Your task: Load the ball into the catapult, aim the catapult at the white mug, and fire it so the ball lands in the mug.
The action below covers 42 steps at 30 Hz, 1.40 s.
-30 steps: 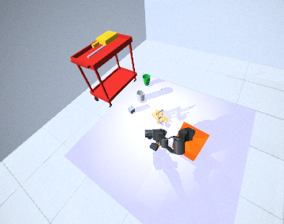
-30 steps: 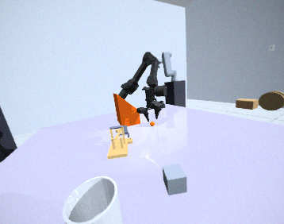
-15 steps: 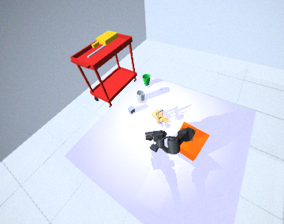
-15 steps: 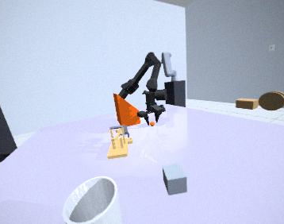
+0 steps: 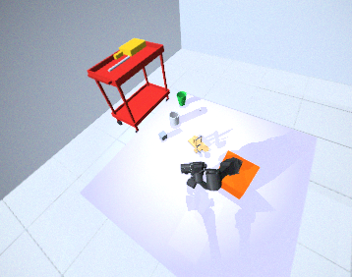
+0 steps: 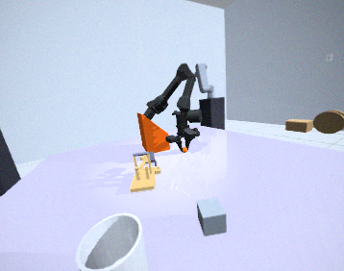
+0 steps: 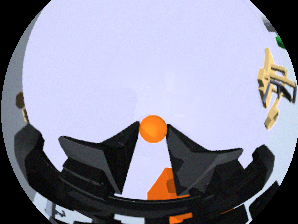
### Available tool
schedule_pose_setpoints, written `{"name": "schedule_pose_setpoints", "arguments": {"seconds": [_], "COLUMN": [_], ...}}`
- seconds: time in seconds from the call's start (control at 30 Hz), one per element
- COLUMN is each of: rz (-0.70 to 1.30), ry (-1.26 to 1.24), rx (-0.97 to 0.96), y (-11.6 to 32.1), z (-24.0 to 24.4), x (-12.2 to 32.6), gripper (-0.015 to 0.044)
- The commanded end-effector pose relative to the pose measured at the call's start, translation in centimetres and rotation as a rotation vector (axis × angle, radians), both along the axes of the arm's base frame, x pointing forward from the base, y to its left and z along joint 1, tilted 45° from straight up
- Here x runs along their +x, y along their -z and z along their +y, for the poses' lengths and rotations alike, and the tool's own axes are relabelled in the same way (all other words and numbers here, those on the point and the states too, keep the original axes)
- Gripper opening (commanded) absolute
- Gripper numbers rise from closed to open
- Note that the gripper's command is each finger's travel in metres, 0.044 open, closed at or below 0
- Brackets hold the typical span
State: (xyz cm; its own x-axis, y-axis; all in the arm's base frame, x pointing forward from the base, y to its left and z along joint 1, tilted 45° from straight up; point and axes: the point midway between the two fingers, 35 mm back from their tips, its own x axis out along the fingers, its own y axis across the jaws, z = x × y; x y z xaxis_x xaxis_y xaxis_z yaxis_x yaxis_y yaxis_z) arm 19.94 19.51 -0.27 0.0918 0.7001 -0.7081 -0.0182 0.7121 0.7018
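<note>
The orange ball (image 6: 184, 150) (image 7: 153, 129) is between the two fingertips, which touch it on both sides in the wrist view. My gripper (image 6: 184, 148) (image 7: 153, 125) points down and is shut on the ball, low at the table surface; in the top view the ball is hidden. The light wooden catapult (image 5: 201, 147) (image 6: 142, 184) (image 7: 263, 78) stands to the right in the wrist view, apart from the gripper. The white mug (image 5: 174, 119) (image 6: 113, 242) stands upright beyond the catapult. The catapult's cup looks empty, but it is small in view.
A grey-blue block (image 5: 162, 136) (image 6: 212, 218) sits near the mug. A green cup (image 5: 181, 98) stands behind the mug. A large orange block (image 5: 246, 179) (image 6: 152, 136) (image 7: 159, 187) is under the arm's base. A red cart (image 5: 141, 104) stands past the table's far edge.
</note>
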Motion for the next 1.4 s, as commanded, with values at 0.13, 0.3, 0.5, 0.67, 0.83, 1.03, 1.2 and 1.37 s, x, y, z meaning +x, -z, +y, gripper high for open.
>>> {"name": "schedule_pose_setpoints", "arguments": {"seconds": [0.13, 0.3, 0.5, 0.67, 0.83, 1.03, 1.2, 1.37], "rz": [0.004, 0.003, 0.004, 0.004, 0.004, 0.003, 0.012, 0.046], "ry": [0.002, 0.0, -0.002, -0.002, 0.0, 0.003, 0.006, 0.017], "rx": [-0.004, -0.016, -0.022, -0.021, -0.015, -0.004, -0.01, -0.025], "y": [-0.4, -1.8, -3.8, -5.6, -7.5, -9.3, -9.1, -8.5], "z": [-0.5, -2.1, -4.1, -5.7, -7.3, -8.5, -8.7, -9.6], "x": [0.2, 0.6, 0.8, 0.5, -0.1, -0.9, -0.5, 0.6], "gripper": [0.0004, 0.0, 0.0, 0.0, 0.0, 0.0, 0.0, 0.0]}}
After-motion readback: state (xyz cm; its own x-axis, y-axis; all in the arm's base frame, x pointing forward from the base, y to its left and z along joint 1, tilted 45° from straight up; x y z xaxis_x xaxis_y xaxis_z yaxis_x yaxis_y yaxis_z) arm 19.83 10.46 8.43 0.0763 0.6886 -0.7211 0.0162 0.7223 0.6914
